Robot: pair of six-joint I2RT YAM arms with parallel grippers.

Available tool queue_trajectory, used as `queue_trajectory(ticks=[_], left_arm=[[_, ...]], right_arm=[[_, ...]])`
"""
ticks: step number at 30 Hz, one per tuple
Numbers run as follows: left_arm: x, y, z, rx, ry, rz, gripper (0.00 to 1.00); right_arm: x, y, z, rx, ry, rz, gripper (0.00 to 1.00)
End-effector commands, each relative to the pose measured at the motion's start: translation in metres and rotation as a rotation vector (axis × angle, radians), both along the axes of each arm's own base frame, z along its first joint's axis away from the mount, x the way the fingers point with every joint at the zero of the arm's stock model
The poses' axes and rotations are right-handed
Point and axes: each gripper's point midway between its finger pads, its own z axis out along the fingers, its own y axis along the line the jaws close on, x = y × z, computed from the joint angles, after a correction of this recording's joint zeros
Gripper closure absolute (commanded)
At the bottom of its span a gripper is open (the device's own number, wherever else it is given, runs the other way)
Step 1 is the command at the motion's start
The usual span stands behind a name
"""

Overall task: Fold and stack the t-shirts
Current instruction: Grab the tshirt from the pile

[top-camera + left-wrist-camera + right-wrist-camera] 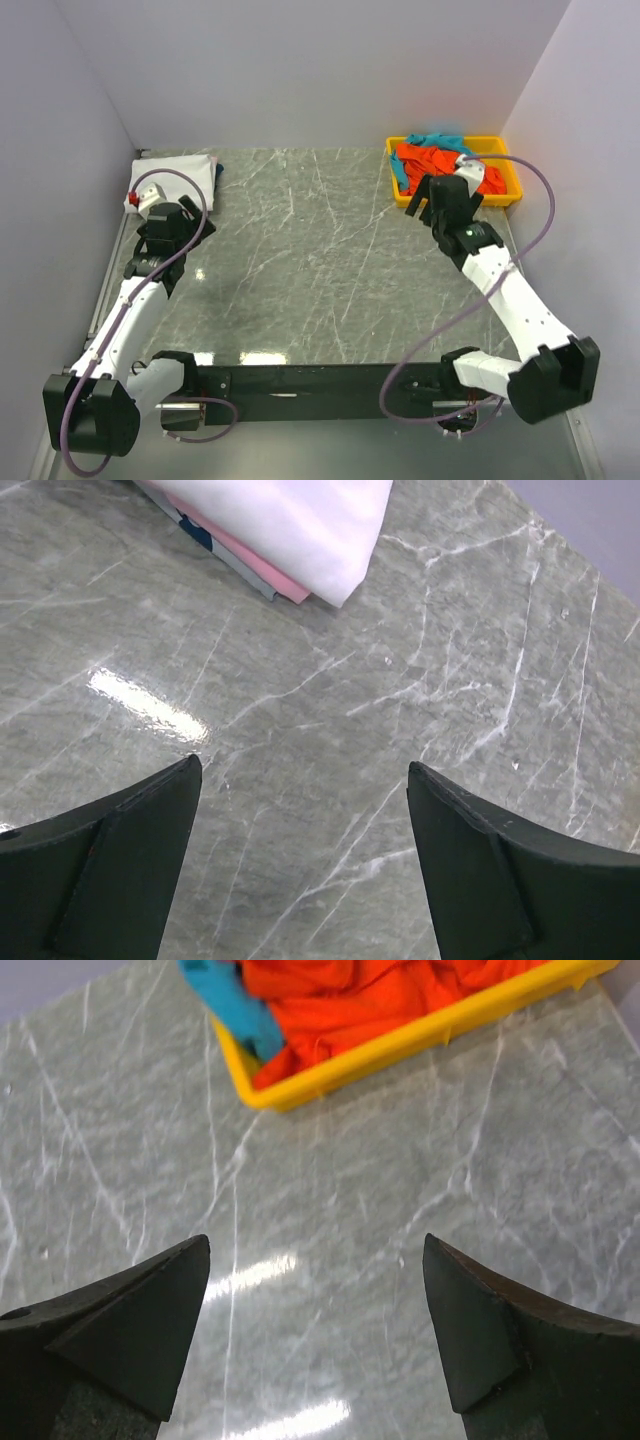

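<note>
A folded white t-shirt lies at the table's far left corner; it also shows at the top of the left wrist view. A crumpled orange-red t-shirt and a teal t-shirt lie in the yellow tray at the far right; both show in the right wrist view, orange-red and teal. My left gripper is open and empty over bare table just in front of the white shirt. My right gripper is open and empty just in front of the tray.
The grey marble table is walled on the left, back and right. The yellow tray's near rim lies close ahead of my right fingers. A dark edge peeks from under the white shirt.
</note>
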Motion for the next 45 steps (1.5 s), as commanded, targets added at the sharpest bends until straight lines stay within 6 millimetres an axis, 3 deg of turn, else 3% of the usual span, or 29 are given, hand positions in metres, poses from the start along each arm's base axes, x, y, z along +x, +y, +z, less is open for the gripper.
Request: queue_trajectory(ticks=[1,2,3,5,6,7,8,9,10,11,12,13,14,15,17,18,20,21,22,23,24,25,29,32,38,42,45], left_arm=[[0.008,0.003,0.027,-0.033,-0.09,0.049,0.11],[0.007,0.002,0.028,-0.038,-0.1,0.042,0.11],[0.008,-0.003,0.029,-0.048,-0.109,0.019,0.12],[0.011,-0.006,0.032,-0.057,-0.124,0.003,0.12],[0.012,-0.008,0.033,-0.063,-0.125,-0.009,0.12],[0.013,-0.009,0.033,-0.066,-0.123,-0.015,0.12],[0.013,-0.01,0.032,-0.069,-0.114,-0.018,0.13],[0.014,-0.01,0.032,-0.068,-0.112,-0.02,0.13],[0.014,-0.012,0.033,-0.071,-0.111,-0.025,0.14],[0.013,-0.012,0.034,-0.072,-0.113,-0.025,0.14],[0.012,-0.011,0.034,-0.074,-0.111,-0.02,0.14],[0.011,-0.011,0.034,-0.077,-0.112,-0.015,0.14],[0.009,-0.01,0.035,-0.079,-0.116,-0.012,0.14],[0.007,-0.01,0.035,-0.088,-0.115,-0.003,0.14],[0.003,-0.007,0.032,-0.09,-0.111,0.014,0.14],[0.001,-0.006,0.031,-0.094,-0.107,0.022,0.14],[-0.001,-0.005,0.031,-0.096,-0.104,0.03,0.14],[-0.002,-0.005,0.031,-0.096,-0.101,0.031,0.14],[-0.003,-0.005,0.029,-0.097,-0.095,0.031,0.14],[-0.002,-0.005,0.03,-0.095,-0.095,0.031,0.14],[-0.003,-0.006,0.03,-0.098,-0.092,0.029,0.14],[-0.003,-0.005,0.03,-0.096,-0.086,0.032,0.14],[-0.005,-0.004,0.031,-0.093,-0.074,0.035,0.14],[-0.008,-0.003,0.032,-0.093,-0.071,0.041,0.14],[-0.017,-0.001,0.029,-0.101,-0.071,0.059,0.14],[-0.019,0.001,0.029,-0.098,-0.072,0.067,0.14],[-0.018,0.0,0.029,-0.097,-0.072,0.061,0.14]], right_arm=[[0.043,-0.01,0.032,0.023,-0.098,-0.021,0.07],[0.054,-0.012,0.045,0.034,-0.127,-0.027,0.07],[0.069,-0.016,0.032,0.028,-0.092,-0.034,0.07],[0.092,-0.015,0.038,0.039,-0.096,-0.025,0.08],[0.107,-0.019,0.018,0.027,-0.044,-0.026,0.08],[0.121,-0.018,0.028,0.031,-0.061,-0.021,0.09],[0.13,-0.016,0.025,0.035,-0.047,-0.006,0.1],[0.143,-0.018,0.0,0.024,0.016,-0.006,0.1],[0.156,-0.021,0.01,0.03,-0.004,-0.01,0.11],[0.165,-0.021,0.005,0.034,0.007,-0.008,0.11],[0.176,-0.021,-0.019,0.038,0.06,0.001,0.11],[0.188,-0.024,-0.01,0.046,0.041,-0.003,0.11],[0.195,-0.025,-0.014,0.053,0.048,0.0,0.12],[0.203,-0.024,-0.034,0.064,0.088,0.011,0.12],[0.219,-0.027,-0.029,0.076,0.069,0.011,0.12],[0.225,-0.027,-0.045,0.086,0.094,0.013,0.12],[0.238,-0.03,-0.043,0.097,0.078,0.013,0.12],[0.243,-0.03,-0.06,0.104,0.107,0.013,0.12],[0.25,-0.03,-0.054,0.115,0.093,0.019,0.12],[0.254,-0.028,-0.059,0.121,0.1,0.022,0.12],[0.256,-0.03,-0.079,0.129,0.142,0.017,0.12],[0.261,-0.027,-0.077,0.134,0.136,0.023,0.12],[0.267,-0.026,-0.106,0.143,0.183,0.022,0.13],[0.271,-0.025,-0.117,0.164,0.195,0.018,0.14],[0.278,-0.026,-0.114,0.166,0.188,0.018,0.19],[0.274,-0.028,-0.112,0.164,0.193,-0.004,0.5],[0.272,-0.032,-0.101,0.159,0.177,-0.015,0.67]])
